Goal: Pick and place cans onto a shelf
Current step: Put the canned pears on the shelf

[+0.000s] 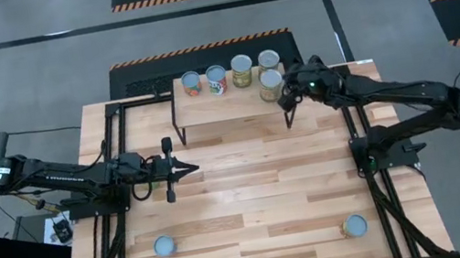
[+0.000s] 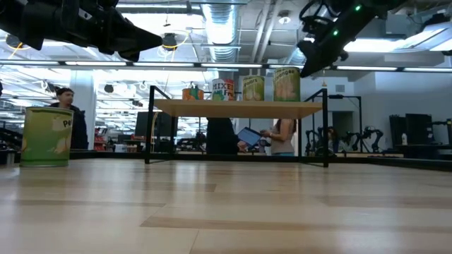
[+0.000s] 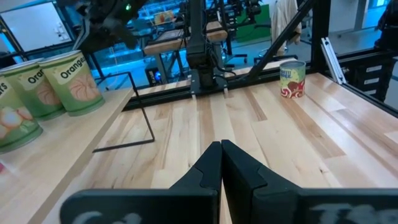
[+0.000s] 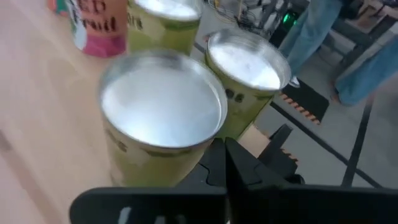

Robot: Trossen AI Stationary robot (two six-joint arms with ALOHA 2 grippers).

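Observation:
The shelf [image 1: 226,104] stands at the table's far side with several cans on its wood top. The nearest of them, a green-labelled can [image 1: 270,84] [image 4: 161,118], stands at the shelf's right end. My right gripper [image 1: 286,92] [image 4: 225,155] is shut, tilted down, with its tips right beside that can's right side [image 2: 286,83]. My left gripper [image 1: 192,167] [image 3: 221,155] hovers shut above the table's left middle, pointing to the right. Two more cans stand upright on the table near the front edge, one at the left [image 1: 164,245] and one at the right [image 1: 354,225] [image 3: 292,78]. My right gripper's shut fingertips [image 4: 217,152] stand close against the upper right side of the nearest green can [image 4: 199,134], coming slanting down from the table's right. I cannot tell whether they touch it. The can stands upright on the shelf top.
Black frame rails run along the table's left [image 1: 112,175] and right [image 1: 376,171] sides under the arms. The shelf's thin black legs [image 1: 181,137] reach down to the table. Bare wood lies between the shelf and the two front cans. People stand in the room beyond [image 2: 282,137].

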